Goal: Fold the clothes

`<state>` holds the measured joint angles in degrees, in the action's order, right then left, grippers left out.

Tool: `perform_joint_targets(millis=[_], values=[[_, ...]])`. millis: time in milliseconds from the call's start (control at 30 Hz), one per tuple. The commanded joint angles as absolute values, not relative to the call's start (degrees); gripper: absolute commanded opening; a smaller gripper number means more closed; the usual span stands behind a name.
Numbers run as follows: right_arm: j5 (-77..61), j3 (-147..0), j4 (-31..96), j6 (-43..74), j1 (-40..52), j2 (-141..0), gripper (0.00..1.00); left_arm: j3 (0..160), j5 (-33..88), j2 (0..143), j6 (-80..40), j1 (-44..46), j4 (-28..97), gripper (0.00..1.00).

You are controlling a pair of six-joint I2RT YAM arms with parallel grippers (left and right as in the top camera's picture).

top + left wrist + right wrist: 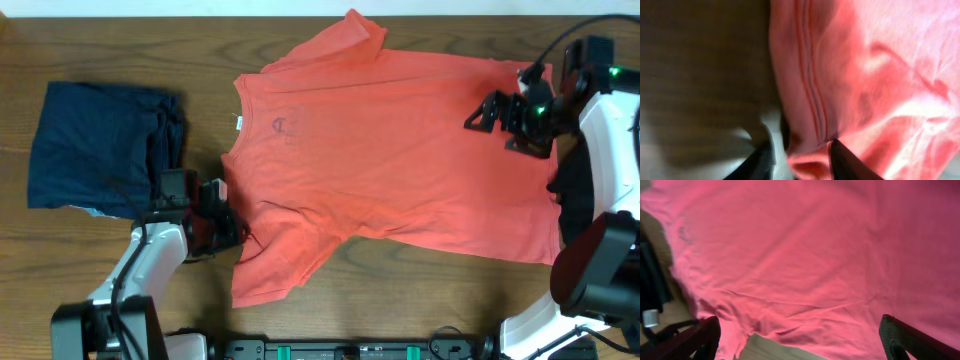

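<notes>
T-shirt [400, 150]: flat, centre of table [120, 40].
Left claw [802, 160]: 8 o'clock, sleeve hem between jaws; clamped or not, cannot tell.
Right claw [487, 112]: 2 o'clock, gaping, empty.
Risk: shallow bite, so the hem could slip free on lifting.

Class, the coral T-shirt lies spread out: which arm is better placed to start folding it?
Left. The left fingers straddle the sleeve edge of the T-shirt, ready to lift it. The right fingers hang open over the shirt's bottom end, holding nothing.
</notes>
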<state>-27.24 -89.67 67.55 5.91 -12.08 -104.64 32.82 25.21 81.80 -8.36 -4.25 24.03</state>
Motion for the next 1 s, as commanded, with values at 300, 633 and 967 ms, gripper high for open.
perform_joint_targets(millis=[300,633,967], values=[[-23.33,-83.18,65.54,5.08,-11.84,-105.12,0.99,37.43,19.94,84.01,-8.25,-3.95,20.93,0.06],[-23.27,-83.18,65.60,5.08,-11.84,-105.12,0.99,43.29,20.58,83.68,-8.25,-3.95,26.74,0.50],[-22.63,-83.18,65.43,5.08,-11.99,-105.12,0.99,45.71,32.86,80.99,-8.25,-2.70,48.71,0.49]])
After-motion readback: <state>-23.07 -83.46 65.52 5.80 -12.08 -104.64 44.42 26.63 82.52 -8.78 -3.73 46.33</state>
